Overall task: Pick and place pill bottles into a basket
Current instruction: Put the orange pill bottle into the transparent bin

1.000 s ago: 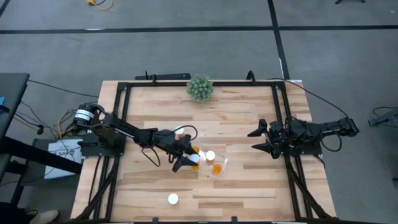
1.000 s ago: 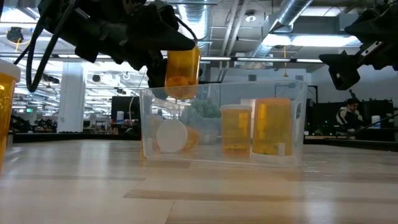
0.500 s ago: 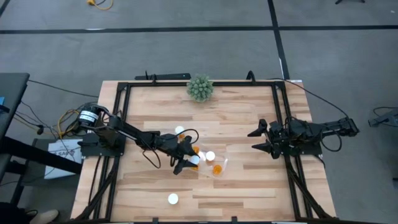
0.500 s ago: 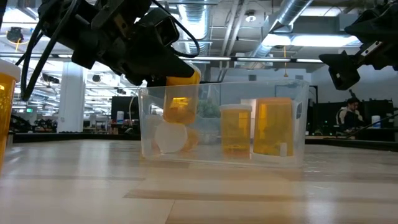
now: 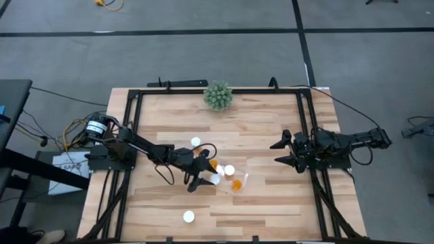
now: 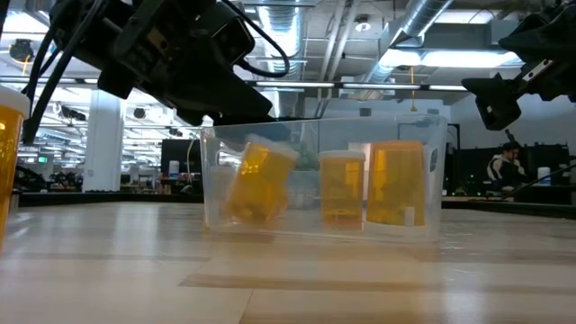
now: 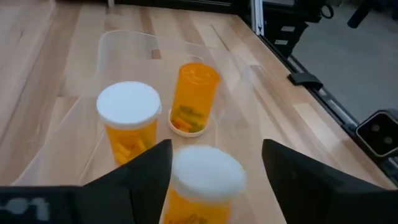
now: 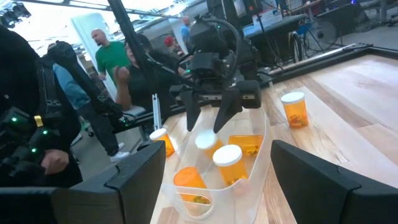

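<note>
Item: light wooden table (image 5: 271, 203). Dark left gripper (image 5: 201, 172), over the clear rectangular plastic basket (image 6: 432, 180), has just spread its fingers and let go an orange white-capped pill bottle (image 6: 255, 183), now tilted inside. Basket holds four bottles; others remain outside. Right gripper (image 5: 283, 152) waits apart, fingers spread, empty.

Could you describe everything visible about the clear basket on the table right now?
The basket is a clear plastic rectangular tray with rounded corners, resting on the wooden table near its middle. It holds four orange pill bottles: one leaning tilted at the end under the left pincer, whose fingers stand spread, one lying on its side, and two standing, one of them bottom-up on its white cap.
</note>
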`<state>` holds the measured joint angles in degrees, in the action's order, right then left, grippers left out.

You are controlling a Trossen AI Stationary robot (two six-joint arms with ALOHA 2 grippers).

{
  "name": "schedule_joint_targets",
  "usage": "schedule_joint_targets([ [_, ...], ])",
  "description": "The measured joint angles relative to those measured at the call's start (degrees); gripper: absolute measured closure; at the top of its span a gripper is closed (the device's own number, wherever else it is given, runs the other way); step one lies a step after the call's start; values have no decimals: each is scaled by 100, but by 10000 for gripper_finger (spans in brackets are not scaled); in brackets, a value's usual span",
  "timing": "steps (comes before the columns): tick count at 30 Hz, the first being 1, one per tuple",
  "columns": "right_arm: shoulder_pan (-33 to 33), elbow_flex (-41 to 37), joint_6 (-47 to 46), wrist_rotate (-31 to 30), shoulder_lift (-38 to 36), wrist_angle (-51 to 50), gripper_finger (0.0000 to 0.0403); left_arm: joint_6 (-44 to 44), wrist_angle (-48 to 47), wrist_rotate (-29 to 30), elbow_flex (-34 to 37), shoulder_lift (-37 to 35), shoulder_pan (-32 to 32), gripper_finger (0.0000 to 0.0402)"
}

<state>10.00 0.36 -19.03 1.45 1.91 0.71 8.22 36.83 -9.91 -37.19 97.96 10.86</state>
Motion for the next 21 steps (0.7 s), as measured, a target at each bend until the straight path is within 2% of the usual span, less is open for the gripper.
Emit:
schedule_joint_targets([
  [7,-1,1,-1,-1,0,0,117,-81,-33,100,11,-69,23,151],
  [21,0,0,-1,-2,2,-2,117,-54,-264,1122,20,-1140,-276,148],
])
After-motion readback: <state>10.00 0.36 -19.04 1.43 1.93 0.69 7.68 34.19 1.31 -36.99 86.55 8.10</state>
